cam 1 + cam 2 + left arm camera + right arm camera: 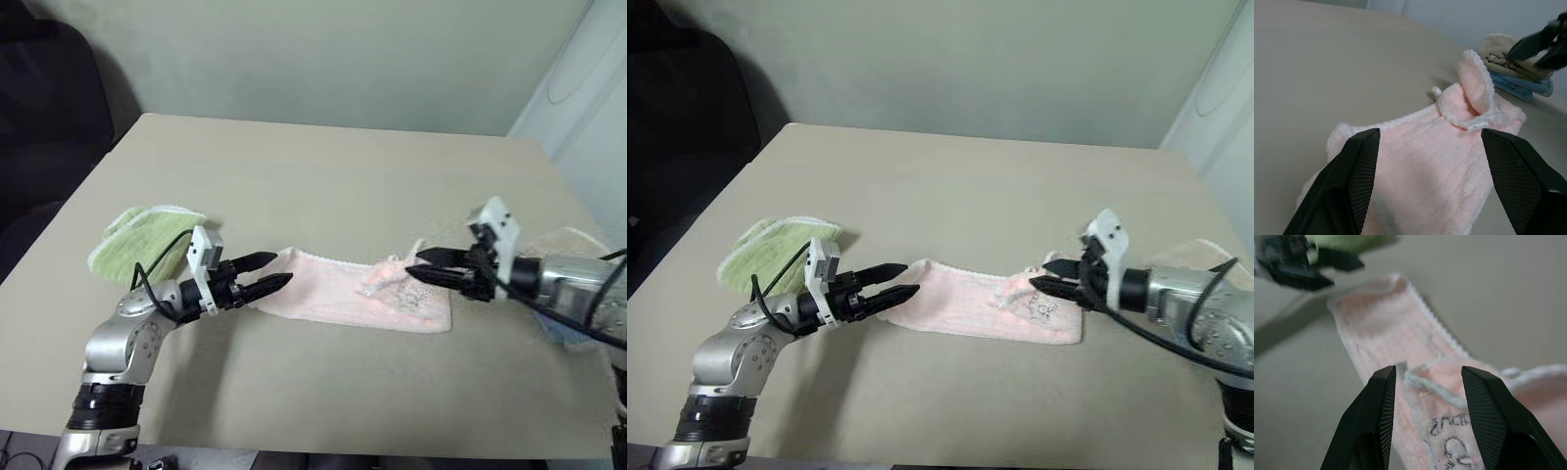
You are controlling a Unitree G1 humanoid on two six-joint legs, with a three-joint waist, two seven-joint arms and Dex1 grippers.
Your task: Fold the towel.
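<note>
1. The towel (343,291) lies flat as a long strip in the middle of the table (323,176).
2. One corner of the towel, at its right end, is folded up and over.
3. The left gripper (266,274) sits at the towel's left end, fingers spread, grasping nothing.
4. The right gripper (419,267) hovers over the towel's right end, fingers parted, released.
5. A green towel (137,240) lies beyond the towel's left end.
6. Stacked beige and blue cloths (1513,68) lie beyond the towel's right end.
</note>
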